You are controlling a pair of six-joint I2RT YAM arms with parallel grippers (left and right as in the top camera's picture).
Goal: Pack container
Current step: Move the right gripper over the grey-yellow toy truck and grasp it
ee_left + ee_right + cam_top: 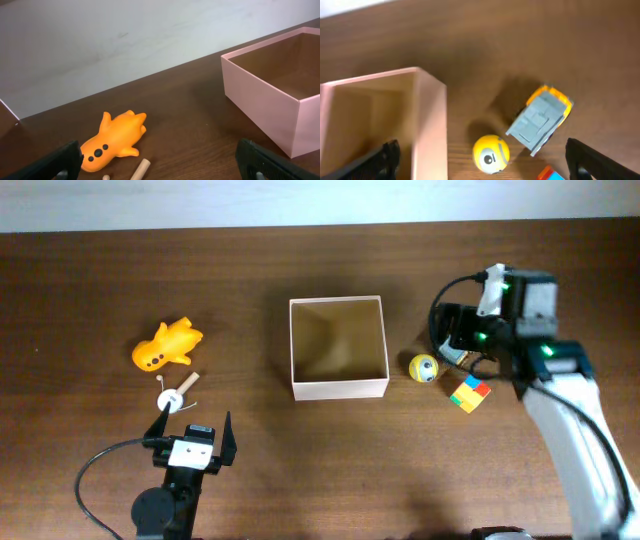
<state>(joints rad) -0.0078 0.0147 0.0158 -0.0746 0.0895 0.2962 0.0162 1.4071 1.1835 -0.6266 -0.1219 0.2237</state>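
Your left gripper (194,423) and right gripper (447,332) gape empty; container (338,388) looks light, stiff cardboard, so pinch one thin wall at the rim.

No text, label, brand, number or sign could be read in any of the three views. The only markings were pictorial: three black dots on the orange toy (117,137) and two eye-like marks on the yellow ball (491,154).
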